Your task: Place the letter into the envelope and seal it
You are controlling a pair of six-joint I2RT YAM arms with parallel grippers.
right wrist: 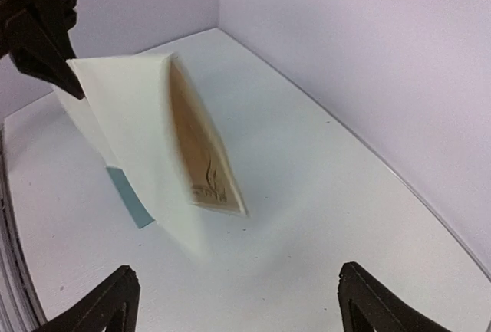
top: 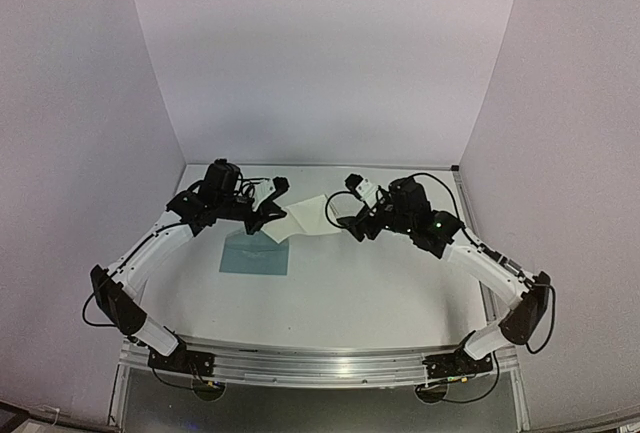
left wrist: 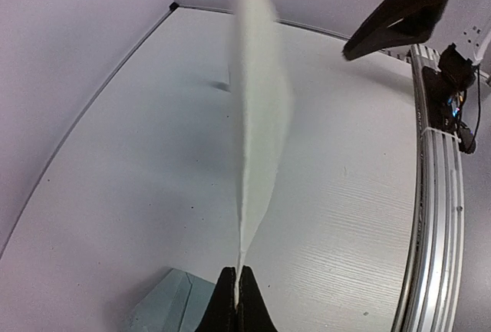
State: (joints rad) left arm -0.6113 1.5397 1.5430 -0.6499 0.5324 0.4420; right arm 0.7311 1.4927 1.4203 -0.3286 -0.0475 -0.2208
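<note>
From above, the left fingers [top: 264,216] pinch the letter [top: 306,217] aloft over the envelope [top: 255,256], which lies flat on the counter [top: 350,293]. Left wrist: the letter stands edge-on (an envelope corner peeks out below). Right wrist: the right fingers [right wrist: 107,305] are spread wide and empty, and the letter hides most of the envelope.

Cream paper letter [left wrist: 259,117] edge-on, pinched in black left gripper [left wrist: 236,282], pale teal paper envelope [left wrist: 170,307] flat, away from railed edge of white counter [left wrist: 345,194]
</note>
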